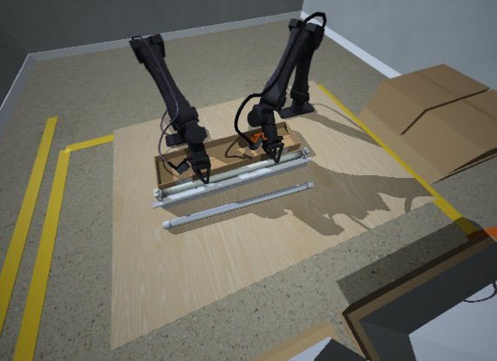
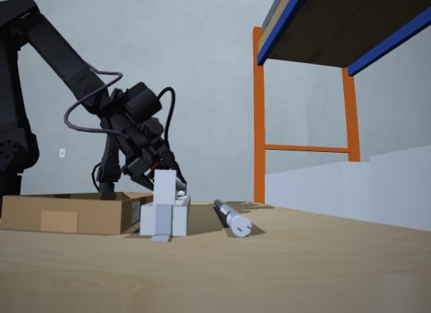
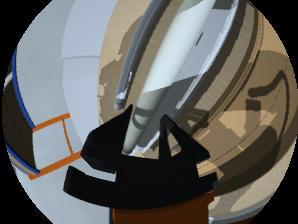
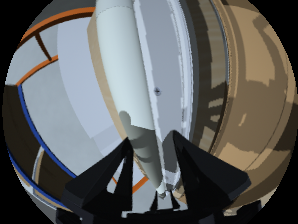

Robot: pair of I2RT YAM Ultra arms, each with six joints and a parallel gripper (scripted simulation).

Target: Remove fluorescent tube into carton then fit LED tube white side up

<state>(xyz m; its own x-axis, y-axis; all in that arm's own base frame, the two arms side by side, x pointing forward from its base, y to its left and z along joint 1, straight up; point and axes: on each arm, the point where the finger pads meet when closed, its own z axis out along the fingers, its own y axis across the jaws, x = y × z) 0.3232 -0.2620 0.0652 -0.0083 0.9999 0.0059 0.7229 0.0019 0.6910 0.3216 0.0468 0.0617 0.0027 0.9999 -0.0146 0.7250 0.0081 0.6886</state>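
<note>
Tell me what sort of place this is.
Probably a warehouse or workshop corner: yellow floor tape, big cardboard boxes and an orange-and-blue rack stand around the wooden bench top.
</note>
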